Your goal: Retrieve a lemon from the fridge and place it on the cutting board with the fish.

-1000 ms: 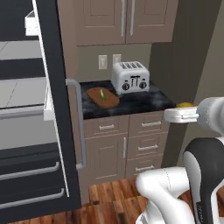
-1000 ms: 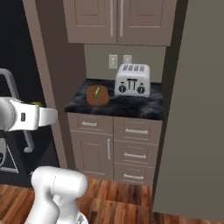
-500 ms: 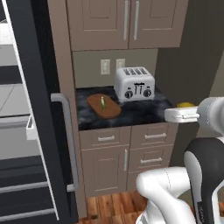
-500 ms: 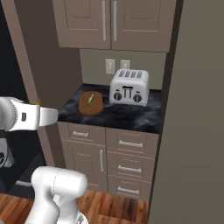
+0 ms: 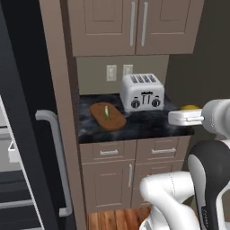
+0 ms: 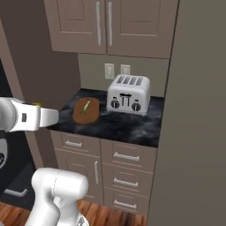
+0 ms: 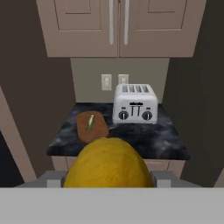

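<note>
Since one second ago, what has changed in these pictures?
The base has driven on, so the whole view shifted: the fridge door slid toward the left edge and the counter came nearer. The gripper still holds the lemon. Fish, cutting board and toaster stayed put.

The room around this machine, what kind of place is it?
A home kitchen, computer-rendered by the look of it: a toaster on a dark counter, a cutting board with a fish, wooden cabinets.

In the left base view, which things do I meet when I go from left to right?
Fridge door handle → cutting board with the fish → toaster → lemon held in the pincer.
</note>
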Motion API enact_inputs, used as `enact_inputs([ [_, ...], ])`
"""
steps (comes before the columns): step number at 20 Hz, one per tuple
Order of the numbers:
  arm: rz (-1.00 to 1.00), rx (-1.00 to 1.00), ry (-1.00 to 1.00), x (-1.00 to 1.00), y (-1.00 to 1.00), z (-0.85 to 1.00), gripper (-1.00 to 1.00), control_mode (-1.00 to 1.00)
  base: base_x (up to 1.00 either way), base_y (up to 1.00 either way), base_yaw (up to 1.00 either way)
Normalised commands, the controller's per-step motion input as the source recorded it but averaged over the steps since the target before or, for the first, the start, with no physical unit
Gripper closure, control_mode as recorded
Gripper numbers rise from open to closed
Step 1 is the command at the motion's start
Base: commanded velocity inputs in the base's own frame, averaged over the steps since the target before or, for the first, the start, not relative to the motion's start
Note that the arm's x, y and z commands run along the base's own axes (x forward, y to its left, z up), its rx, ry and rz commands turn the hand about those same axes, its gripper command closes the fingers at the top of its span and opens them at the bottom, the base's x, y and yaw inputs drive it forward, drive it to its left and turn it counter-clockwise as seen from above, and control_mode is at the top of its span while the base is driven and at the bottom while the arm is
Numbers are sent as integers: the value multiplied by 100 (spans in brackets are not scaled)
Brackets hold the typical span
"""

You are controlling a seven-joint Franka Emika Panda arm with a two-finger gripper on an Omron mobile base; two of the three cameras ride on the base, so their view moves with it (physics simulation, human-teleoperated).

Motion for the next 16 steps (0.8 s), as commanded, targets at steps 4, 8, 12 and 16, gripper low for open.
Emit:
enact_inputs([
  [4, 0, 0, 0, 0, 0, 0, 100, 100, 27, -17, 20],
  [8, 0, 0, 0, 0, 0, 0, 100, 100, 22, -1, 22],
  [12, 0, 0, 0, 0, 0, 0, 100, 100, 41, -16, 22],
  [16, 0, 0, 0, 0, 0, 0, 100, 100, 53, -14, 24],
])
